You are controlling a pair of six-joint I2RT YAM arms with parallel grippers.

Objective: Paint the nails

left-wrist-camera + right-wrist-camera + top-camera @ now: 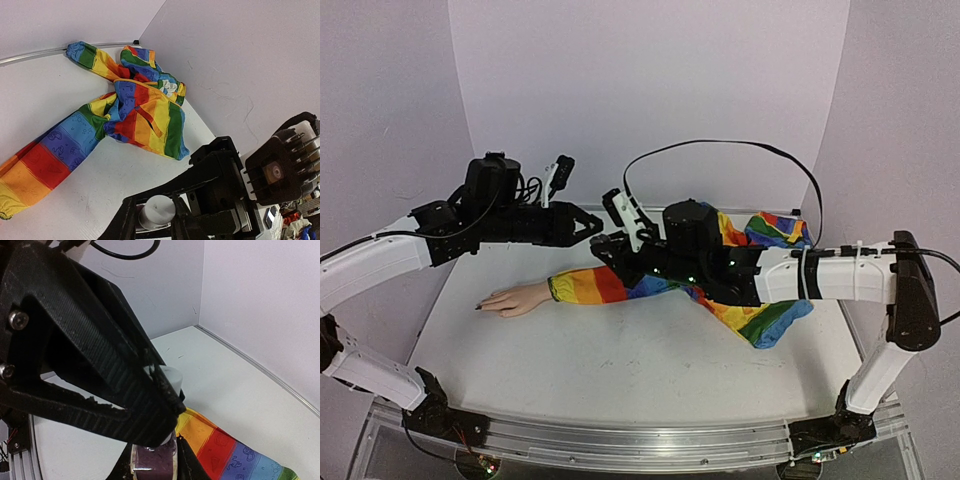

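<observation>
Right wrist view puts you at the uncapping step: your right gripper (603,243) is clamped on the polish bottle (152,460), and the left gripper (593,228) stands narrow, pinching its white cap (167,377). The nails (480,306) lie close together, on the mannequin hand (520,297) — next, I judge, you twist the cap off, bottle kept upright.

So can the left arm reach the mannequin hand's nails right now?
Probably yes: the mannequin hand lies uncovered near the left gripper, nothing between, though its jaws sit round a white cap.
</observation>
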